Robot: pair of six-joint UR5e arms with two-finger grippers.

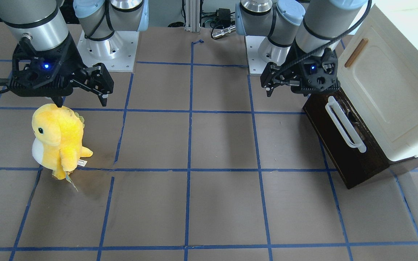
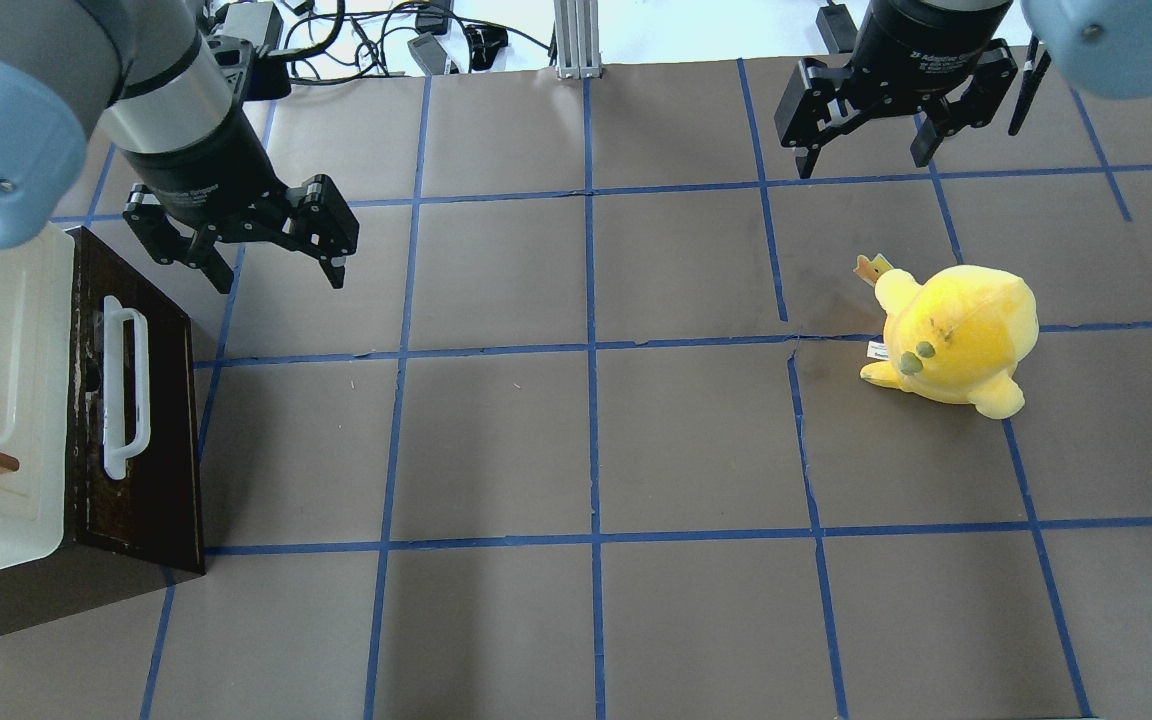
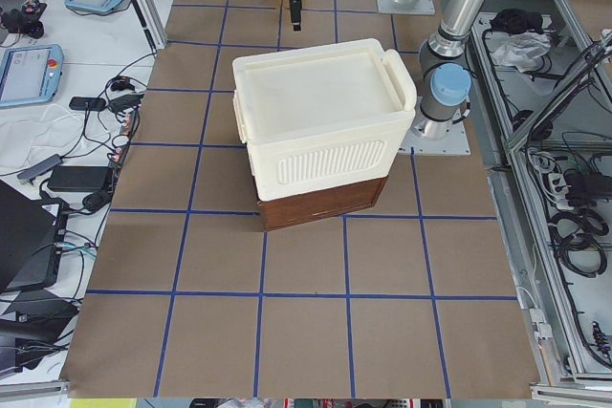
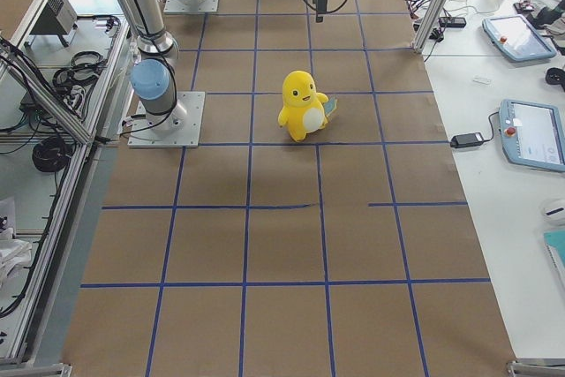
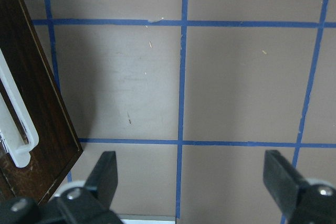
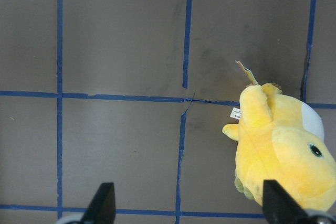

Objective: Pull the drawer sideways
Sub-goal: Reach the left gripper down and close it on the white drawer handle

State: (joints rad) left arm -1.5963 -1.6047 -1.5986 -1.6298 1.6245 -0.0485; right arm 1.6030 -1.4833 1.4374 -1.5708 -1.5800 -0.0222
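Observation:
The drawer (image 1: pixel 354 159) has a dark brown front and a long white bar handle (image 1: pixel 344 125), and sits under the cream cabinet (image 1: pixel 386 90) at the table's left end. It also shows in the overhead view (image 2: pixel 151 450) and in the left wrist view (image 5: pixel 37 93). None of its pale sides show. My left gripper (image 2: pixel 279 275) is open and empty, hovering above the table just beyond the far end of the handle (image 2: pixel 126 390), apart from it. Its fingers (image 5: pixel 107 169) frame bare table. My right gripper (image 2: pixel 864 160) is open and empty, far from the drawer.
A yellow plush toy (image 2: pixel 956 335) stands on the right half of the table, below my right gripper (image 1: pixel 82 98), and shows in the right wrist view (image 6: pixel 278 150). The cream cabinet door has a small brown wooden handle (image 1: pixel 356 52). Blue tape lines grid the brown table.

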